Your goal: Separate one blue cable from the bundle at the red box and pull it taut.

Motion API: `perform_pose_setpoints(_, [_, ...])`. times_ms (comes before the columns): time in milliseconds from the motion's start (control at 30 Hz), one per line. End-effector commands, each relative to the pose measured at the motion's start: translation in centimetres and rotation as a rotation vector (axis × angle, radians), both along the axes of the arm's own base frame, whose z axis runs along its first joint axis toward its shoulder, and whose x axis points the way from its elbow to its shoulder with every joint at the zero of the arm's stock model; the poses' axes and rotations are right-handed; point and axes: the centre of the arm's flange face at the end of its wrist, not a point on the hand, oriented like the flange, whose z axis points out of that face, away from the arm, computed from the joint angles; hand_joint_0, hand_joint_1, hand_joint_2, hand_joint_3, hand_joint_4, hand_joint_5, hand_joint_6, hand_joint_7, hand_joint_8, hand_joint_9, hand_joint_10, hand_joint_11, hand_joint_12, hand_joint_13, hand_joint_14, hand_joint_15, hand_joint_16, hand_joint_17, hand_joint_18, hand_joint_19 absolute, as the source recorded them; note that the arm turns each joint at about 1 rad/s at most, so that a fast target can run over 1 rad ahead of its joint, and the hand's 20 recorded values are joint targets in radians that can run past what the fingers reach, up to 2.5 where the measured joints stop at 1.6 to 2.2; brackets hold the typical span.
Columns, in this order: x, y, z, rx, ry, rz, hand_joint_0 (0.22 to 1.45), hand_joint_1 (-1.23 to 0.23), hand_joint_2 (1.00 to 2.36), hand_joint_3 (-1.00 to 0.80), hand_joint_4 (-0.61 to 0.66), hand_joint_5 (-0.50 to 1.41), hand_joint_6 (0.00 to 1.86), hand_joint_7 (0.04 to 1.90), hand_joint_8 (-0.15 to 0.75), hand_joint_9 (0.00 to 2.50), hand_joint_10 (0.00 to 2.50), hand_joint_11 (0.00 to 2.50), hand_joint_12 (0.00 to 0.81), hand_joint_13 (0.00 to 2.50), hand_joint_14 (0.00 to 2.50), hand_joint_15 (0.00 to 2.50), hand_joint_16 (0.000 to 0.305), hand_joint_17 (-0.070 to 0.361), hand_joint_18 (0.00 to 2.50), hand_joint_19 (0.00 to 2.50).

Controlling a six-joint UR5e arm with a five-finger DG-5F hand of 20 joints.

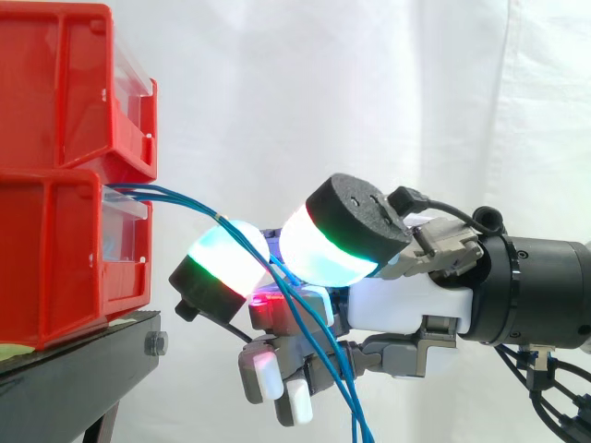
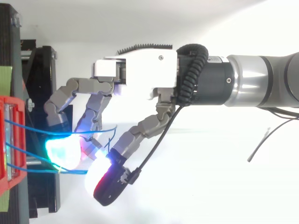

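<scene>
The hand (image 1: pixel 406 300) pinches the blue cables (image 1: pixel 185 197) between its glowing pads (image 1: pixel 222 268), just off the lower red bin (image 1: pixel 51 268); below, the strands hang slack.

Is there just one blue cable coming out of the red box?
No, several blue cables leave the red box toward the fingers.

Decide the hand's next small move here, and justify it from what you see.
Probably draw the hand a little away from the red box. Several blue cables, not one, run between its pads, curving from the box and hanging loose below the hand. A short pull might show which strand tightens first.
</scene>
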Motion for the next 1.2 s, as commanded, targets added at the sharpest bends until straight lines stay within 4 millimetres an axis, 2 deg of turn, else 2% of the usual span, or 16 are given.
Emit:
perform_pose_setpoints(0, [0.0, 0.0, 0.0, 0.0, 0.001, -0.001, 0.47, -1.04, 1.0, -0.5, 0.1, -0.18, 0.88, 1.04, 0.278, 1.21, 0.02, 1.3, 0.356, 1.02, 0.03, 0.69, 0.056, 0.125, 0.9, 0.8])
perform_pose_setpoints(33, [0.0, 0.0, 0.0, 0.0, 0.002, -0.001, 0.45, -0.95, 1.0, -0.5, 0.1, -0.16, 0.87, 1.04, 0.293, 1.24, 0.02, 1.28, 0.368, 1.06, 0.03, 0.69, 0.058, 0.13, 0.93, 0.81])
perform_pose_setpoints(67, [0.0, 0.0, 0.0, 0.0, -0.001, 0.001, 0.45, -0.92, 1.0, -0.5, 0.1, -0.16, 0.86, 1.04, 0.29, 1.25, 0.02, 1.28, 0.37, 1.06, 0.03, 0.69, 0.058, 0.13, 0.94, 0.81])
perform_pose_setpoints(133, [0.0, 0.0, 0.0, 0.0, 0.0, 0.001, 0.48, -0.64, 1.0, -0.5, 0.06, -0.13, 0.81, 1.06, 0.263, 1.33, 0.02, 1.26, 0.36, 1.12, 0.03, 0.7, 0.055, 0.124, 0.97, 0.83])
perform_pose_setpoints(167, [0.0, 0.0, 0.0, 0.0, -0.001, 0.001, 0.48, -0.62, 1.0, -0.5, 0.06, -0.12, 0.8, 1.06, 0.256, 1.34, 0.02, 1.23, 0.36, 1.12, 0.03, 0.7, 0.055, 0.123, 0.98, 0.84])
perform_pose_setpoints(200, [0.0, 0.0, 0.0, 0.0, -0.001, 0.001, 0.53, -0.48, 1.0, -0.5, 0.03, -0.11, 0.77, 1.09, 0.241, 1.36, 0.03, 1.22, 0.343, 1.12, 0.03, 0.7, 0.051, 0.116, 0.95, 0.87])
perform_pose_setpoints(300, [0.0, 0.1, 0.2, -0.001, -0.003, 0.002, 0.57, -0.4, 1.0, -0.5, 0.01, -0.09, 0.71, 1.2, 0.227, 1.35, 0.03, 1.22, 0.342, 1.11, 0.03, 0.72, 0.05, 0.112, 0.93, 0.88])
perform_pose_setpoints(400, [0.1, -0.1, 0.2, -0.014, -0.005, -0.002, 0.6, -0.41, 1.0, -0.5, 0.02, -0.09, 0.69, 1.23, 0.224, 1.34, 0.03, 1.21, 0.342, 1.1, 0.03, 0.72, 0.05, 0.112, 0.91, 0.89])
perform_pose_setpoints(467, [0.2, -0.3, 0.6, -0.036, -0.013, -0.008, 0.62, -0.47, 1.0, -0.5, 0.04, -0.1, 0.7, 1.2, 0.241, 1.32, 0.03, 1.22, 0.345, 1.09, 0.03, 0.72, 0.05, 0.113, 0.9, 0.89])
perform_pose_setpoints(567, [0.2, -0.4, 0.7, -0.045, -0.009, -0.01, 0.61, -0.63, 1.0, -0.49, 0.07, -0.15, 0.74, 1.13, 0.246, 1.28, 0.03, 1.31, 0.351, 1.08, 0.03, 0.76, 0.051, 0.116, 0.89, 0.88])
perform_pose_setpoints(800, [0.3, -0.4, 1.1, -0.047, -0.009, -0.01, 0.57, -0.69, 1.0, -0.5, 0.11, -0.2, 0.81, 1.01, 0.227, 1.21, 0.02, 1.6, 0.353, 1.11, 0.03, 1.03, 0.053, 0.12, 0.87, 0.89])
perform_pose_setpoints(867, [0.3, -0.5, 1.1, -0.047, -0.009, -0.012, 0.57, -0.7, 1.0, -0.5, 0.12, -0.21, 0.82, 0.99, 0.232, 1.16, 0.01, 1.76, 0.349, 1.12, 0.03, 1.16, 0.053, 0.119, 0.87, 0.97])
perform_pose_setpoints(967, [0.5, -0.4, 1.4, -0.046, -0.012, -0.011, 0.56, -0.7, 1.0, -0.5, 0.13, -0.21, 0.82, 0.98, 0.239, 1.15, 0.0, 1.85, 0.355, 1.14, 0.03, 1.22, 0.052, 0.118, 0.88, 1.02])
perform_pose_setpoints(1167, [0.6, -0.5, 2.1, -0.058, -0.005, -0.012, 0.55, -0.7, 1.0, -0.5, 0.15, -0.22, 0.83, 0.96, 0.249, 0.94, 0.74, 1.75, 0.335, 1.22, 0.01, 1.61, 0.051, 0.114, 0.92, 1.16])
